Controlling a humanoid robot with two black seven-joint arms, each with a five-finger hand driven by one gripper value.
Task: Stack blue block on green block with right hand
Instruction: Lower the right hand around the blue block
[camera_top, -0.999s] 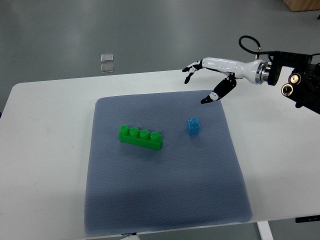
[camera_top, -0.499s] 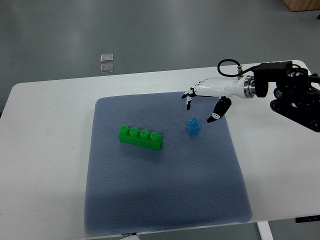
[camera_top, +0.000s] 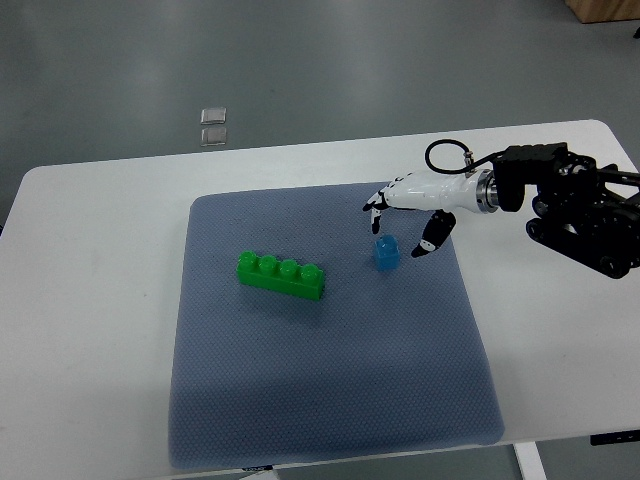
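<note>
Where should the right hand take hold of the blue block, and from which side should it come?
Probably by its two opposite side walls, coming from above. The blue block is small, stands upright on the mat with free space around it, and the right hand, open, is just above it. A top-down pinch should also leave its underside free for the green block.

white hand (camera_top: 410, 200), black fingertips, black arm

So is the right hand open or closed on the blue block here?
Open. The right hand hovers over the blue block, fingers and thumb spread on either side, not gripping it.
</note>
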